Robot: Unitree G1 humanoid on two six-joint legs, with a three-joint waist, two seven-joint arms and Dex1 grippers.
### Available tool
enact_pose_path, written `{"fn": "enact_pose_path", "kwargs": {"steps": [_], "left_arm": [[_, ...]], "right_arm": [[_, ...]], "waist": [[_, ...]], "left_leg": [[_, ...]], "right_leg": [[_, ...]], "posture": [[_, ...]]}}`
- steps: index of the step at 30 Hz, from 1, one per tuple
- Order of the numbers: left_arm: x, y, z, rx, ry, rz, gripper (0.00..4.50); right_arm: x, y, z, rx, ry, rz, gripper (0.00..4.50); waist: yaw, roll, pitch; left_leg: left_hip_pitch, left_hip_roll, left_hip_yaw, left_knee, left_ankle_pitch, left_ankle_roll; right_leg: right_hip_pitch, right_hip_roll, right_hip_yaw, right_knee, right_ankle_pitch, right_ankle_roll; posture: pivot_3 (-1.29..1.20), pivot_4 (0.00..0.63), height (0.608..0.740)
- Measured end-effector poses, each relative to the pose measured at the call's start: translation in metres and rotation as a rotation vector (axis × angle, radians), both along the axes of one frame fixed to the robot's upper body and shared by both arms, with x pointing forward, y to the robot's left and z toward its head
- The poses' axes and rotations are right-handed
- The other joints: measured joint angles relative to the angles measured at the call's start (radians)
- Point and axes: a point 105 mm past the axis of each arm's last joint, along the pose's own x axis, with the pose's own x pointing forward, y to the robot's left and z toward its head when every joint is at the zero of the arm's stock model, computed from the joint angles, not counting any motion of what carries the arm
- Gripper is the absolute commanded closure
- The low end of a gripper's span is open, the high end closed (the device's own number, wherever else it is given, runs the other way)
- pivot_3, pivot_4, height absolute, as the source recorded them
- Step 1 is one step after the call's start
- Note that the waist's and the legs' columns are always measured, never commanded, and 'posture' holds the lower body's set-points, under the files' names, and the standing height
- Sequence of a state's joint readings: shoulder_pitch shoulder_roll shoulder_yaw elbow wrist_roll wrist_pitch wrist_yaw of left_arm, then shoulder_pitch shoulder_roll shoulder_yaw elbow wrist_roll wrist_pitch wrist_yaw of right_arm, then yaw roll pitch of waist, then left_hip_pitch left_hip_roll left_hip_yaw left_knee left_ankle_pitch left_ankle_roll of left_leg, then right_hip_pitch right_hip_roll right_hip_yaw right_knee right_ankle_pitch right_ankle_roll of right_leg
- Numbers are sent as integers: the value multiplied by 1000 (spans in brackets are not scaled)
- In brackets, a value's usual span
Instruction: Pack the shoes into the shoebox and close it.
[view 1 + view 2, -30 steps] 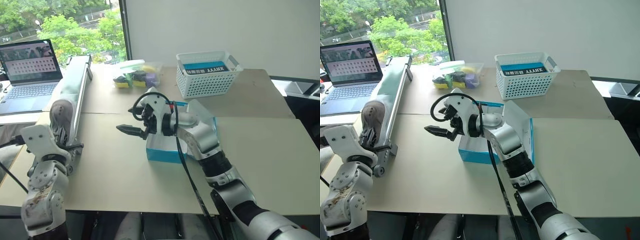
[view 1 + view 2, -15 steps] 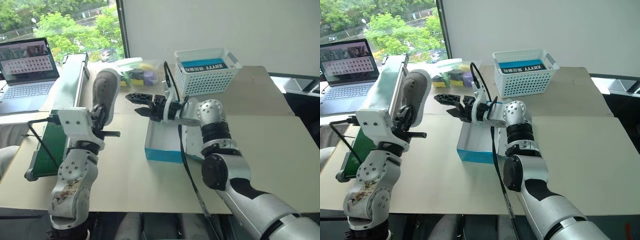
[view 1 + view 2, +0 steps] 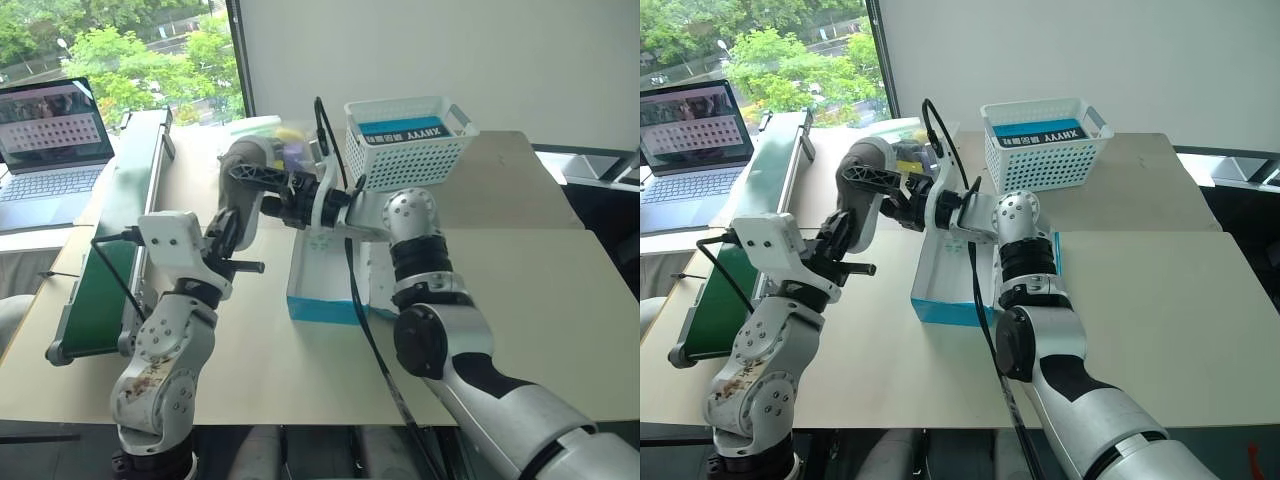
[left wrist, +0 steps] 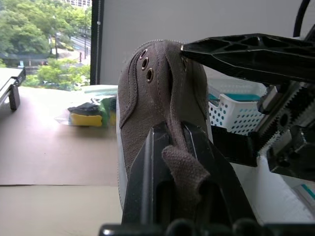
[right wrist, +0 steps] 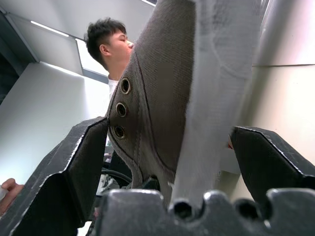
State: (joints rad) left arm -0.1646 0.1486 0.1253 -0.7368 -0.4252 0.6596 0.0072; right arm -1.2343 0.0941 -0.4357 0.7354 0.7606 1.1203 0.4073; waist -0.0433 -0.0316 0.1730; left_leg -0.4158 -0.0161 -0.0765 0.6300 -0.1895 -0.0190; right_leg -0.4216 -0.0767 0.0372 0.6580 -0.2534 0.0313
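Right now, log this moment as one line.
left gripper: shut on shoe | right gripper: open, straddling shoe | shoebox: open on table

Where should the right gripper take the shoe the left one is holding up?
Across the toe half, coming from the box side. The left gripper pinches the heel collar, so the shoe stands toe-up with its front free, and the right gripper is open around that narrow part.

Shoe (image 3: 238, 190) left of shoebox (image 3: 322, 290); basket (image 3: 408, 140) behind.
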Motion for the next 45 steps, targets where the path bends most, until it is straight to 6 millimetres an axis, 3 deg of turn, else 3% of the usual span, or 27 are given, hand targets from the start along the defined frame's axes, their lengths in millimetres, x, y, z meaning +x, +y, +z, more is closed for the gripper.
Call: {"fn": "enact_pose_path", "kwargs": {"steps": [2, 5, 14, 16, 20, 21, 22, 25, 31, 37, 45], "left_arm": [[-1, -5, 0, -2, 0, -20, 4491], [-1, -6, 1, -2, -3, -24, 4500], [-1, -4, 2, 18, -6, -20, 4500], [-1, -4, 2, 28, -6, -17, 4500], [0, -4, 0, 87, -4, -4, 4500], [0, -3, 0, 91, -3, -1, 3649], [0, -3, -1, 97, -1, 3, 3502], [0, 2, -2, 150, 1, 32, 2340], [-6, 3, -13, 211, 32, 19, 2340], [-9, 10, -22, 257, 65, 19, 2340], [-6, 12, -28, 273, 84, -7, 2340]], "right_arm": [[1, -1, 2, 10, 0, -5, 0], [1, -2, 3, 13, -2, -11, 645], [3, -1, 3, 9, -6, -25, 3626], [3, -1, 3, 8, -6, -27, 3952], [3, 0, 1, -2, -1, -32, 3954], [3, 0, 1, -4, 1, -32, 3954], [3, 1, 1, -6, 2, -33, 3954], [4, 0, -1, -11, 9, -44, 3954], [29, -26, 7, 38, 11, -237, 3954], [60, -84, 6, -175, -16, -502, 3954], [45, -111, -19, -617, 25, -522, 3954]], "waist": [[-1, 0, 0], [-2, 0, 0], [-1, 0, 0], [-1, 0, 0], [-1, 0, 0], [-1, 0, 0], [-1, 0, 0], [-1, 0, 0], [2, 0, 0], [2, 0, 0], [-2, 0, 0]], "left_leg": [[0, 0, 0, 0, 0, 0], [0, 0, 0, 0, 0, 0], [0, 0, 0, 0, 0, 0], [0, 0, 0, 0, 0, 0], [0, 0, 0, 0, 0, 0], [0, 0, 0, 0, 0, 0], [0, 0, 0, 0, 0, 0], [0, 0, 0, 0, 0, 0], [0, 0, 0, 0, 0, 0], [0, 0, 0, 0, 0, 0], [0, 0, 2, -1, 0, 0]], "right_leg": [[0, 0, 0, 0, 0, 0], [0, 0, 0, 0, 0, 0], [0, 0, 0, 0, 0, 0], [0, 0, 0, 0, 0, 0], [0, 0, 0, 0, 0, 0], [0, 0, 0, 0, 0, 0], [0, 0, 0, 0, 0, 0], [0, 0, 0, 0, 0, 0], [0, 0, 0, 0, 0, 0], [0, 0, 0, 0, 0, 0], [0, 0, 2, 0, 0, 0]], "posture": [[0, 150, 735], [0, 150, 735], [0, 150, 735], [0, 150, 735], [0, 150, 735], [0, 150, 735], [0, 150, 735], [0, 150, 735], [0, 150, 735], [0, 150, 735], [0, 150, 735]]}}
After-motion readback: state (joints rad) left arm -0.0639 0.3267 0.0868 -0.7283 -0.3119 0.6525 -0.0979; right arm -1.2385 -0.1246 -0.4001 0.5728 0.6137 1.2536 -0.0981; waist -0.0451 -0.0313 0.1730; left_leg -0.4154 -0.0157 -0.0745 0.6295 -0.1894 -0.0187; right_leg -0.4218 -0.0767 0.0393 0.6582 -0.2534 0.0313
